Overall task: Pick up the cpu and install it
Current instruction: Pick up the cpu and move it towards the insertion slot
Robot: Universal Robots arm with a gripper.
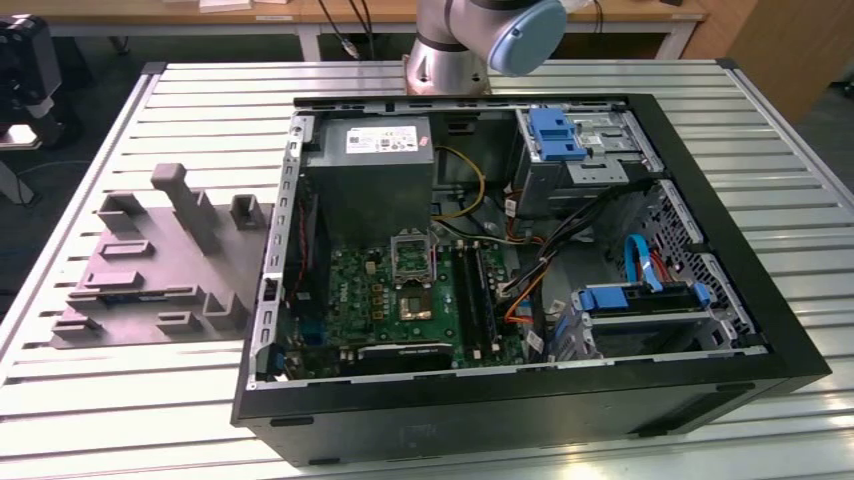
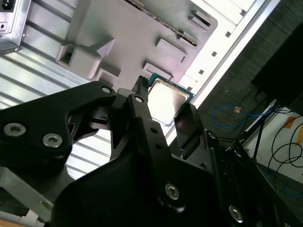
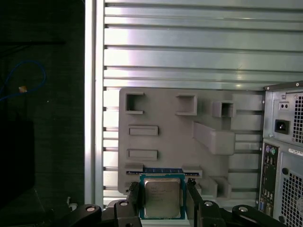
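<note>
Your gripper (image 3: 162,202) is clamped on the cpu (image 3: 162,195), fingers on both sides, held above the grey tray (image 3: 180,137); tray sits at the exterior view's left, beside the open computer case (image 1: 507,405).

We cannot read any word or number with certainty. In the exterior view, the big grey box (image 1: 378,200) inside the computer case (image 1: 534,410) carries a white label (image 1: 388,141) with dark lines of print, but the letters are too small to tell. In the first wrist view, the metal top of the cpu (image 3: 162,198) shows some faint lines of print, and these are also unreadable for us. In the same view, a few tiny marks stand on the rear panel (image 3: 284,161) of the case, not legible.
</note>
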